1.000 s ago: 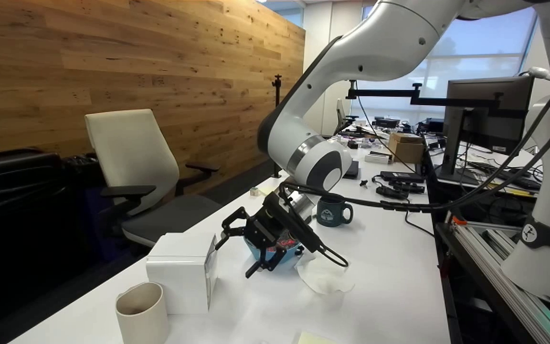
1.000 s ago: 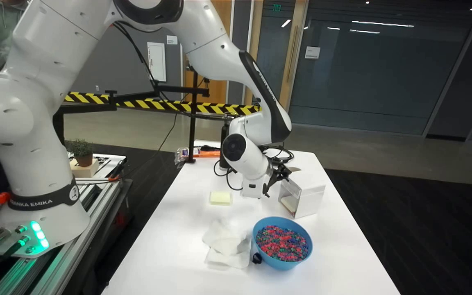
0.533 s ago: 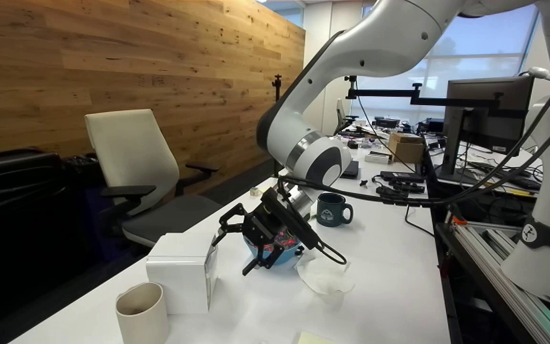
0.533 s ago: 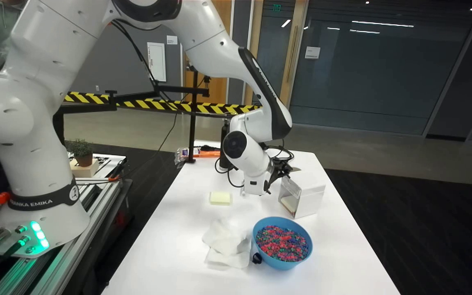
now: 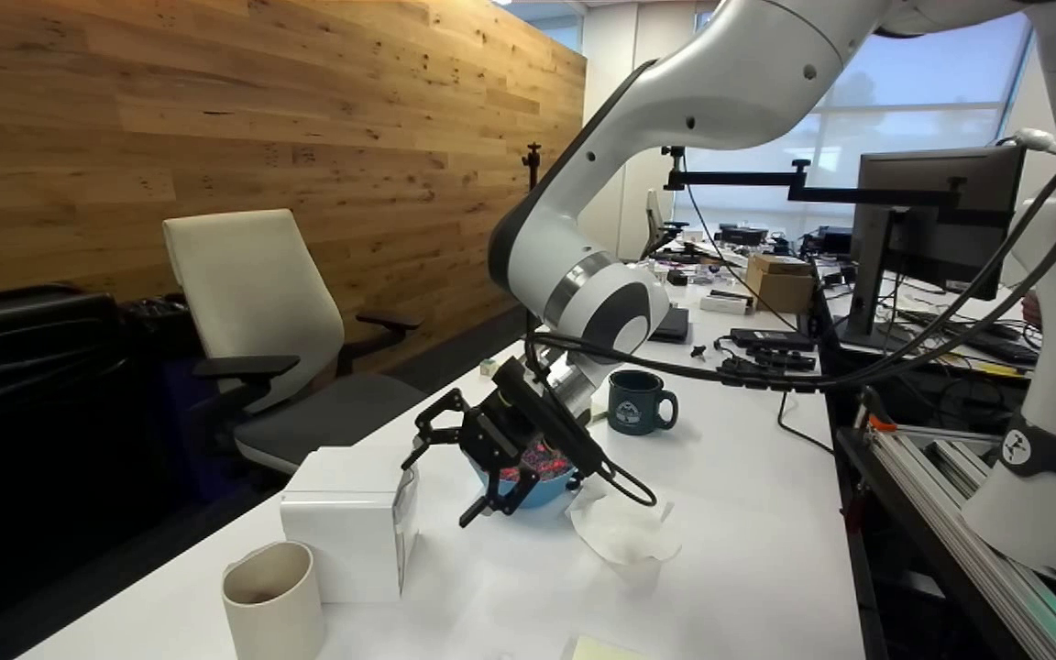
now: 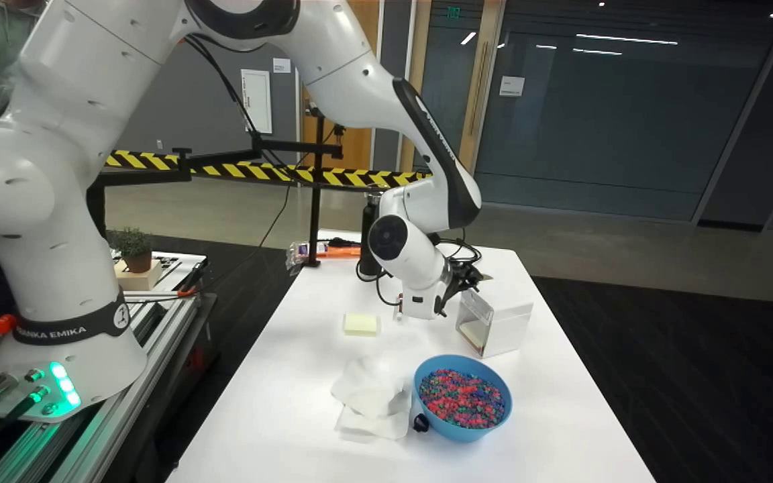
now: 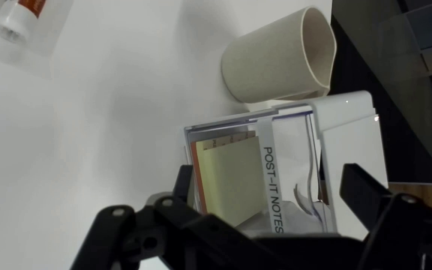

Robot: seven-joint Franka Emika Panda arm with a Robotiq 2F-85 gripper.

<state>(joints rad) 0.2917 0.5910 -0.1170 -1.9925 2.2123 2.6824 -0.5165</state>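
1. White, flat-topped desk [image 6: 286, 416]: bears items 4 to 12.
2. White, multi-jointed robot arm [image 6: 359, 94] with black trim: arches above the desk, its wrist bent low.
3. Black, two-fingered end effector [image 7: 269, 183]: the jaws stand wide apart, inclined obliquely downward and facing item 4.
4. White box [image 5: 345, 541] with a transparent face: in an exterior view, stands on the desk, one jaw tip just beside its upper edge; contact cannot be determined. In the wrist view, the box appears between the jaws, its label strip reading "POST-IT NOTES".
5. Round blue bowl [image 6: 465, 435] filled with small red, blue and green pieces [image 6: 461, 399]: stands well apart from the end effector in an exterior view.
6. Thin, creased white paper sheets [image 6: 373, 396]: lie overlapping, beside the bowl.
7. Beige cylindrical cup [image 7: 264, 60]: upright, just beside the box.
8. Dark green handled mug [image 5: 638, 408]: upright, beyond the end effector in an exterior view.
9. Yellow stack of sticky notes [image 7: 234, 180]: inside the box, beside the label strip.
10. Pale yellow square pad [image 6: 360, 325]: flat on the desk, apart from the box.
11. White-capped tube [image 7: 13, 22] with a reddish-brown label: lies on the desk, partly cut off.
12. Small black object [image 6: 421, 422]: just beside the bowl; too small to identify.
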